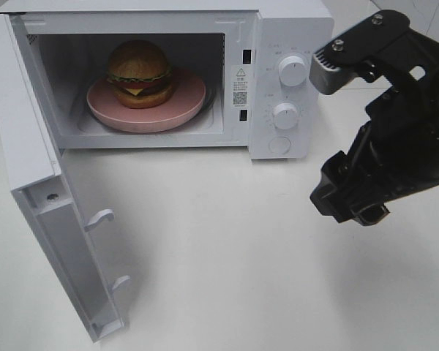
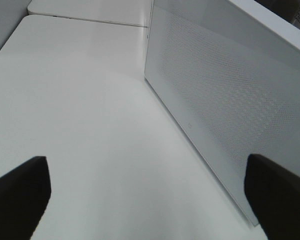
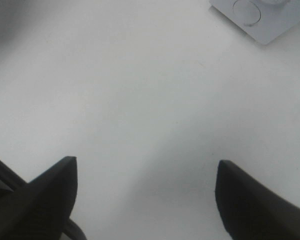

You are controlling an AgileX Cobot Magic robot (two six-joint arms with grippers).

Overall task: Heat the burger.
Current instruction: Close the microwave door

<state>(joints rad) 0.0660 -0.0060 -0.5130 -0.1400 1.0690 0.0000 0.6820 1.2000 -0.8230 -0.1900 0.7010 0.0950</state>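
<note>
While hanging over the white table (image 1: 227, 256), spread wide and holding nothing: right gripper (image 3: 145, 167).
Off to the left, left gripper (image 2: 146, 165) by the outside of the open door (image 2: 215, 100), also spread wide, nothing between its tips. Door swung all the way out on the left. Farther back, white microwave (image 1: 293, 29) with two round knobs (image 1: 292, 71) on its right side. Deep inside, burger (image 1: 139, 73) sitting upright on the pink plate (image 1: 194, 95), a little left of the plate's middle, well apart from both grippers.
</note>
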